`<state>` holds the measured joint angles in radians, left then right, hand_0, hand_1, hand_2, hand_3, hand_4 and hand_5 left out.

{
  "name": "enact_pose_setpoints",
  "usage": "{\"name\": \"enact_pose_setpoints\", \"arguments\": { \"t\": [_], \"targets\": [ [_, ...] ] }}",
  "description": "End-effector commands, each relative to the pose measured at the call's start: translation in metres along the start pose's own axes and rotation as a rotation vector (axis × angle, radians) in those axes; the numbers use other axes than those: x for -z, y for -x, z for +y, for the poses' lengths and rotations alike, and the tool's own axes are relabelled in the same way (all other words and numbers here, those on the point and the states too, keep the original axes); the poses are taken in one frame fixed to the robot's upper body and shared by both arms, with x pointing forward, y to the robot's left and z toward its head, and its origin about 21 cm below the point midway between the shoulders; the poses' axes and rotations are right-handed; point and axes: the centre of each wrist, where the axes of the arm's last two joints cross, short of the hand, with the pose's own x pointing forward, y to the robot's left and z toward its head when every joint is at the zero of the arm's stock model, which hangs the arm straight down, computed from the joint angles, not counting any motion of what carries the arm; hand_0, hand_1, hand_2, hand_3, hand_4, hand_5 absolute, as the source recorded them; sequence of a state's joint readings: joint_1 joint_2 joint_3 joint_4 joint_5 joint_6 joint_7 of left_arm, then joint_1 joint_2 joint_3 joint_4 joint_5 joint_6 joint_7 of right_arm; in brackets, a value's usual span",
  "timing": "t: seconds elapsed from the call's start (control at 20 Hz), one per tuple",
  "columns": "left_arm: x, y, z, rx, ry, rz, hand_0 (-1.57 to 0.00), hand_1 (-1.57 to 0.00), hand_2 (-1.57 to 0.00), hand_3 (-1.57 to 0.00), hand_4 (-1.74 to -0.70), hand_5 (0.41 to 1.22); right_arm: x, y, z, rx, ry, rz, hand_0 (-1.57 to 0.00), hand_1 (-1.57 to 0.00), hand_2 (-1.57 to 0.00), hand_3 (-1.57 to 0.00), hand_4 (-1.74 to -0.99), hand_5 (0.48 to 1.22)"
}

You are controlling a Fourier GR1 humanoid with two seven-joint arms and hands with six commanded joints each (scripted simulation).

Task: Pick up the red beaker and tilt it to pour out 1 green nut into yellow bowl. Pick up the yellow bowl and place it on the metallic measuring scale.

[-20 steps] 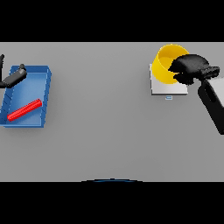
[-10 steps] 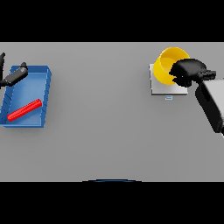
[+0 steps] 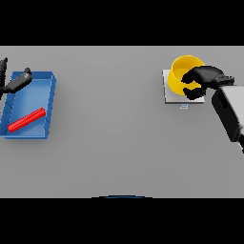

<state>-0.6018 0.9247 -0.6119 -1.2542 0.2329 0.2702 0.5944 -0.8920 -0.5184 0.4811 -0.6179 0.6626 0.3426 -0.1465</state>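
Head view: right hand (image 3: pixel 202 80) round yellow bowl (image 3: pixel 181 72).

Even, diffuse light falls flat across the grey surface (image 3: pixel 119 143) with no visible source, glare or hard shadows, only slight shading inside the blue tray (image 3: pixel 47 95) and yellow bowl (image 3: pixel 180 78), while edges look soft and undistorted throughout.

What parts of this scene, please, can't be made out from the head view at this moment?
- Inside of the yellow bowl: whether a green nut lies in it cannot be told; the right hand covers its right side.
- Metallic measuring scale: mostly hidden under bowl and hand; its small front display is unreadable.
- Left hand: cut off by the left edge, above the blue tray.
- Red beaker: lying on its side, so its opening can't be seen.
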Motion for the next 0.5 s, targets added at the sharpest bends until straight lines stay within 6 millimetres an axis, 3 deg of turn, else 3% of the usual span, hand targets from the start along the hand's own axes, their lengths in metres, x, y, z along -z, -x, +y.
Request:
{"name": "enact_pose_setpoints", "arguments": {
  "t": [0.0,0.2,0.45],
  "targets": [
    [-0.0009,-0.0015,-0.0017,0.002,0.003,-0.005,0.00,0.00,0.00,0.00,-0.81,0.738,0.0018,-0.0011,-0.0011,0.000,-0.005,0.003,-0.40,-0.35,-0.52,-0.60,-1.410,0.821],
    [0.0024,-0.0019,-0.0036,-0.009,-0.001,-0.002,0.00,0.00,0.00,0.00,-0.81,0.736,0.0017,0.0014,-0.0038,-0.022,-0.027,-0.038,-0.16,-0.14,-0.29,-0.47,-1.356,0.755],
    [0.0003,0.0005,-0.0016,-0.019,0.001,-0.009,0.00,0.00,0.00,0.00,-0.82,0.734,0.0038,-0.0007,-0.0032,-0.047,-0.050,-0.028,-0.05,-0.05,-0.12,-0.35,-1.308,0.733]
  ]
}}
